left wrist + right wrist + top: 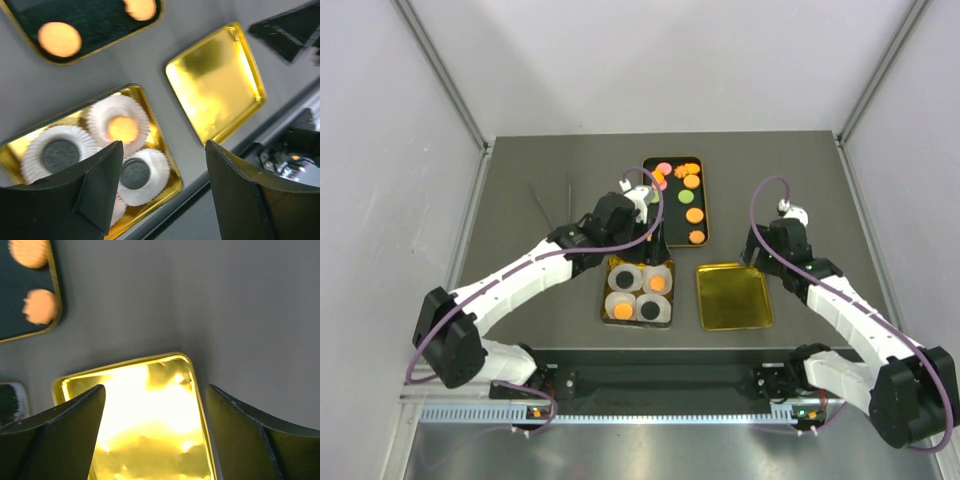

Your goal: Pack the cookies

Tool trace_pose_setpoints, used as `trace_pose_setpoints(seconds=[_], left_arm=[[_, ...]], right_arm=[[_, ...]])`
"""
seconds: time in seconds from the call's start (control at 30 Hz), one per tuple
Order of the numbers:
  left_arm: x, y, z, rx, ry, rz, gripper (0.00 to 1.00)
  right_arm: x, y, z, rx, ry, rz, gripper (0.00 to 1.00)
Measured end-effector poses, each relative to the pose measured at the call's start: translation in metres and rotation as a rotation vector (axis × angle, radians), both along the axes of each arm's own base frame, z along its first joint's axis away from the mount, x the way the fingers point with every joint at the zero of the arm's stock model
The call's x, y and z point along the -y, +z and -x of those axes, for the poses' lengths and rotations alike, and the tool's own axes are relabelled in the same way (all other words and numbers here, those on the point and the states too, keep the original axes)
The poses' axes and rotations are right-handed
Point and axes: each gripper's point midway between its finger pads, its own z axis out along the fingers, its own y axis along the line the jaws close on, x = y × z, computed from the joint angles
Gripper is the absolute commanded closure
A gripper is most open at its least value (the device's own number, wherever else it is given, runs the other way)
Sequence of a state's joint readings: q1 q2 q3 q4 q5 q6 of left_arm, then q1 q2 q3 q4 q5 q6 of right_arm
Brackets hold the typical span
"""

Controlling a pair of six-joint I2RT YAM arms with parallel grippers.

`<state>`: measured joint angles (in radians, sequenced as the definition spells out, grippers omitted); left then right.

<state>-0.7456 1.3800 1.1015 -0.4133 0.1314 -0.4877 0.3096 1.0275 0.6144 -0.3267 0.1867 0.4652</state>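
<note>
Left claw (165,167) hangs spread wide over the gold tin (156,146) of liners (99,116), right claw (155,407) gapes above the gold tray (150,390), cookies (694,215) lying on the dark tray (675,210).

Grey table (520,170), gold lid (734,296), perhaps skewers (567,196).

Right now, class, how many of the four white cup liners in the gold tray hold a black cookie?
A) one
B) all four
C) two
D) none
C: the top view shows the liners in the gold tray holding two black cookies and two orange cookies, each pair on a diagonal.
</note>
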Motion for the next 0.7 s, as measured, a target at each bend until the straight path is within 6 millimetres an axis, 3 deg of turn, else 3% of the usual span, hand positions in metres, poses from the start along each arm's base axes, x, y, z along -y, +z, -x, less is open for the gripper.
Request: trace_pose_setpoints(seconds=[0.1, 0.33, 0.6, 0.7], left_arm=[[0.005, -0.002, 0.012, -0.014, -0.031, 0.058, 0.29], [0.006, -0.007, 0.034, -0.041, -0.066, 0.134, 0.29], [0.006, 0.017, 0.038, 0.0, -0.07, 0.195, 0.28], [0.005, 0.022, 0.039, 0.017, -0.072, 0.212, 0.28]], right_arm=[[0.011, -0.016, 0.012, -0.065, -0.054, 0.003, 0.23], [0.025, -0.041, 0.027, -0.182, -0.144, -0.001, 0.46], [0.029, -0.076, 0.049, -0.363, -0.166, 0.029, 0.55], [0.029, -0.082, 0.051, -0.403, -0.165, 0.041, 0.7]])
